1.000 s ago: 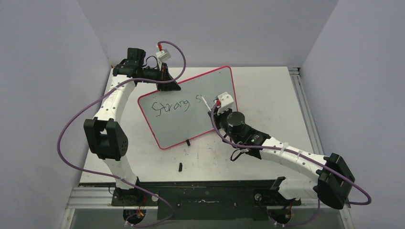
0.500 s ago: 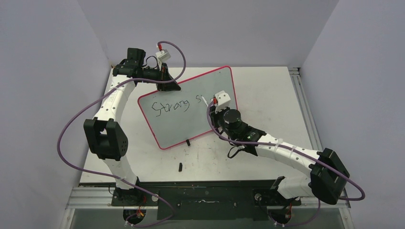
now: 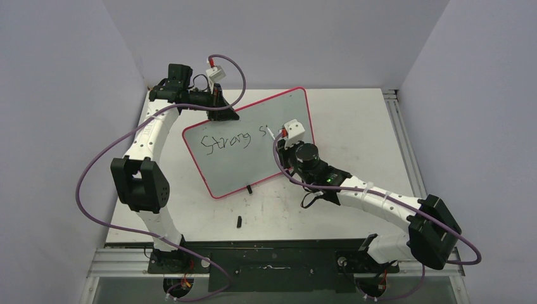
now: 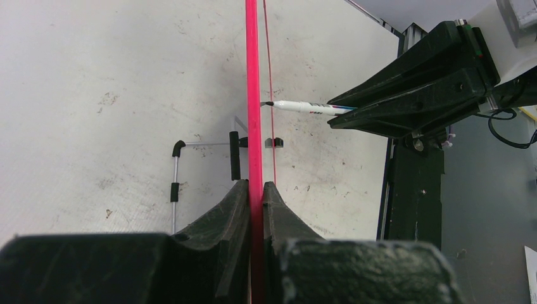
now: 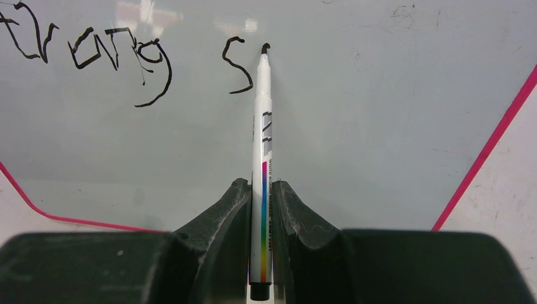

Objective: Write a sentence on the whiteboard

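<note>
Reading along the board, the sentence (image 3: 227,140) is only partly there: "Strong" and a lone "s" in thin black script cross the upper part of the whiteboard (image 3: 248,170), with a tiny hook just right of that "s". The whiteboard stands tilted up off the desk (image 3: 354,120) on its lower edge. Its written face is turned toward the right arm, and a thin wire stand (image 4: 174,180) shows behind it. That pose, I judge, gives the pen a firm face to press on at an easy wrist angle.

The marker (image 5: 263,126) points straight up the right wrist view with its black tip touching the board at the hook. The next letter therefore begins right at the end of the script, level with the first line. The right tool (image 5: 261,193) is clenched on the marker's barrel near its back end, leaving the long front of the barrel free. That probably keeps the fingers off the glossy face and the writing in view.

The left tool (image 4: 255,190) is clamped on the pink-red rim at the board's upper edge near its middle, well apart from the pen. The rim is seen edge-on between its fingers. Its grip most likely steadies the board against the push of each stroke.

A small black piece (image 3: 239,221) lies on the desk nearer the arm bases, apart from the board; I cannot tell what it is.
</note>
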You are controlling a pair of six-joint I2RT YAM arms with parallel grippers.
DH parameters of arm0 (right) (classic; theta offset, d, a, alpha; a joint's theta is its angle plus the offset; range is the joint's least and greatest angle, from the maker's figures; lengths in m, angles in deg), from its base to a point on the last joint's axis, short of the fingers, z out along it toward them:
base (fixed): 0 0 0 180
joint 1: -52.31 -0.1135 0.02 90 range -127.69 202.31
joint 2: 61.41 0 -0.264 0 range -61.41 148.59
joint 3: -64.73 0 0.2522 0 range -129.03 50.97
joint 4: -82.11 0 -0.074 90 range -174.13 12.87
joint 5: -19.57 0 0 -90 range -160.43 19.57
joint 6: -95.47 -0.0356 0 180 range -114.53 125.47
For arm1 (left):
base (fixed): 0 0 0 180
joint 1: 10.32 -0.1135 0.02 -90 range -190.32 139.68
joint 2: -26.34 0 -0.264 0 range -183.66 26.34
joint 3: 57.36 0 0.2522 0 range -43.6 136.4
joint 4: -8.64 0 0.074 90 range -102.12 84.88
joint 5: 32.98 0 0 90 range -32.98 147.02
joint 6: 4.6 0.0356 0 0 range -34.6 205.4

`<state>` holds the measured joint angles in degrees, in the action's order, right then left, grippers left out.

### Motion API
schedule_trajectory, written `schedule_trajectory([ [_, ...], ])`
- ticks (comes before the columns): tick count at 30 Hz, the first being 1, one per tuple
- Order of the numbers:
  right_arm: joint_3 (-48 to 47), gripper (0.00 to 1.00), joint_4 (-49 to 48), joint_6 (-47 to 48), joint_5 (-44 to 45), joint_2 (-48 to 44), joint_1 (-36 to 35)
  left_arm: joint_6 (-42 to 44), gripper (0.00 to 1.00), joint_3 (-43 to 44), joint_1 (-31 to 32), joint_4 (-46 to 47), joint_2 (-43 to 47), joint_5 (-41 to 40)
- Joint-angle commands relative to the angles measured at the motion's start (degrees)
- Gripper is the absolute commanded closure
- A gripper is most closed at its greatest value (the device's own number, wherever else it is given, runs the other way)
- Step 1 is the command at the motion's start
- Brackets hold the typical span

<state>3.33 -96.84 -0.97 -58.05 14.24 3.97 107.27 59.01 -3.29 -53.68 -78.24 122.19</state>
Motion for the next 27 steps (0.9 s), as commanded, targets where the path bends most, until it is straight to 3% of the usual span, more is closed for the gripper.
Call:
schedule_trajectory([
  [1,-1.1,0.95,0.0,-0.5,-0.3,0.0,0.5,1.9,1.0,-3.0,1.4,-8.4,-0.7,2.0],
  [17,7.6,0.95,2.4,-6.3,-0.7,-4.6,-1.2,1.8,1.0,-3.0,1.4,-8.3,-0.4,2.3],
  [27,4.2,0.95,3.7,-4.6,0.4,-8.6,-2.1,1.6,1.0,-3.2,1.4,-8.0,-0.4,2.4],
])
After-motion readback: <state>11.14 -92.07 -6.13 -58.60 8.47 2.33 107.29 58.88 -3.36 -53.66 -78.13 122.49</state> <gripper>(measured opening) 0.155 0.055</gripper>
